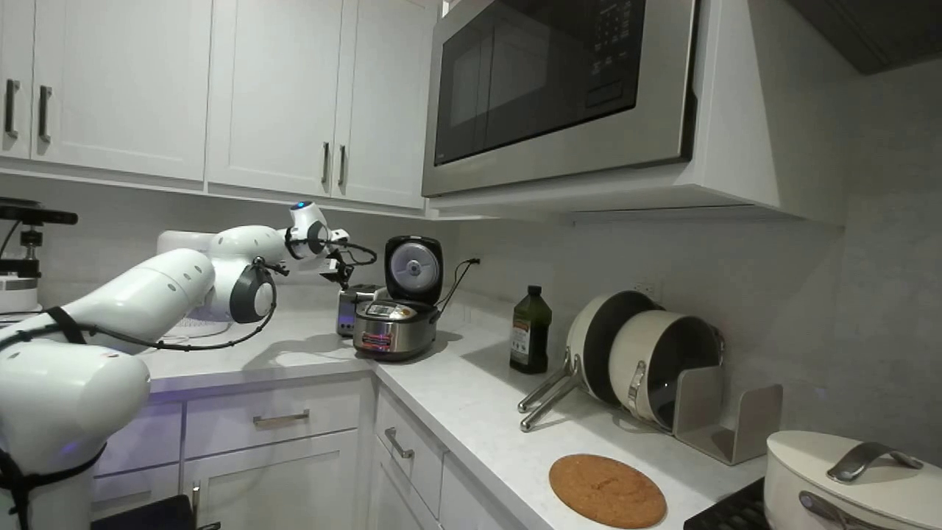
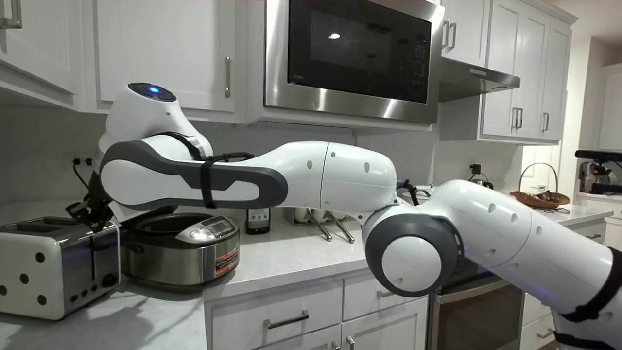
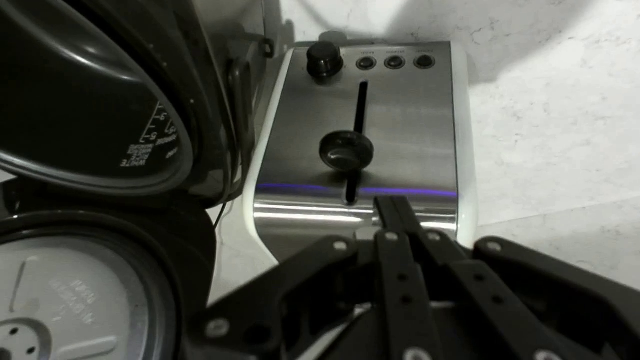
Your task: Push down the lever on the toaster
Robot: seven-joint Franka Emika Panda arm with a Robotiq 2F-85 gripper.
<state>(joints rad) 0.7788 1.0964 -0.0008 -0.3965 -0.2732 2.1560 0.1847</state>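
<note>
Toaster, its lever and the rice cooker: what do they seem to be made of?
Toaster: looks like satin steel, given its grey sheen and bright streaks; its smooth white sides may be plastic or painted metal.
Lever: black, probably glossy plastic, judging by its highlights.
Rice cooker: seemingly a satin metal body, from its silvery sheen.

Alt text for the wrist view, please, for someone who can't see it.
A closed black pincer points toward a silver toaster, short of its black lever. Above the lever in the picture are a knob and three buttons; at left, an open rice cooker.
</note>
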